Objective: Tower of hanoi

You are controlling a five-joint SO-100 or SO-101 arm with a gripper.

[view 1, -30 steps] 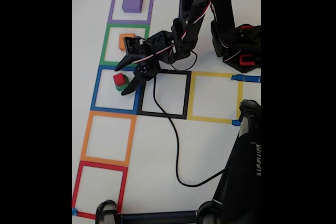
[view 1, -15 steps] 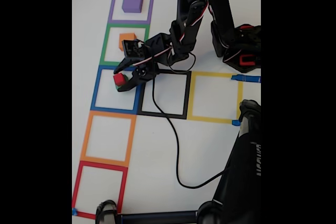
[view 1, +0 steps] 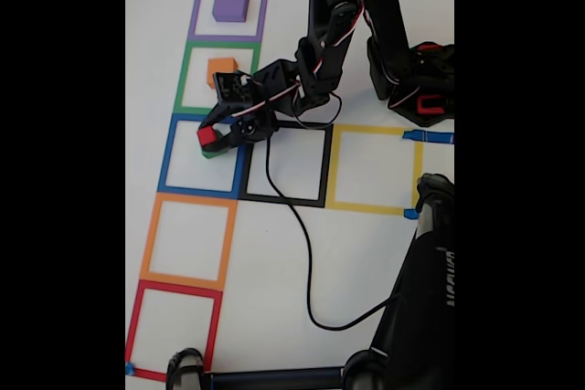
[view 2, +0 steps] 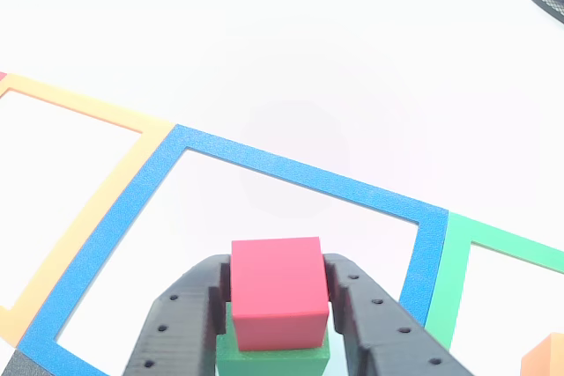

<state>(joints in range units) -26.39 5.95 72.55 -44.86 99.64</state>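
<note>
Red cube (view 2: 276,292), the smallest piece of the tower, sits between the two black fingers of my claw (view 2: 278,305), which are closed in flat against its left and right faces, so I read the claw as narrowed right down and holding that cube. It rests on top of the green cube (view 2: 273,360), whose top edge peeks out just beneath it; whether the red one is already lifted clear of the green I cannot tell. Gripping by the sides like this makes sense to me, since only the top piece should come away while the green one stays put.

Both cubes lie inside the blue tape square (view 2: 291,169) on the white worktop (view 2: 264,33). In the fixed view the claw (view 1: 212,137) reaches into that square (view 1: 170,157) from the right, with the red cube (view 1: 207,135) at its tip. Above it, the green tape square (view 1: 186,66) holds the orange cube (view 1: 220,70), and the purple tape square (view 1: 196,11) holds the purple cube (view 1: 230,4). The orange (view 1: 149,239), red (view 1: 134,317), black (view 1: 324,166) and yellow (view 1: 370,131) squares hold no cubes
</note>
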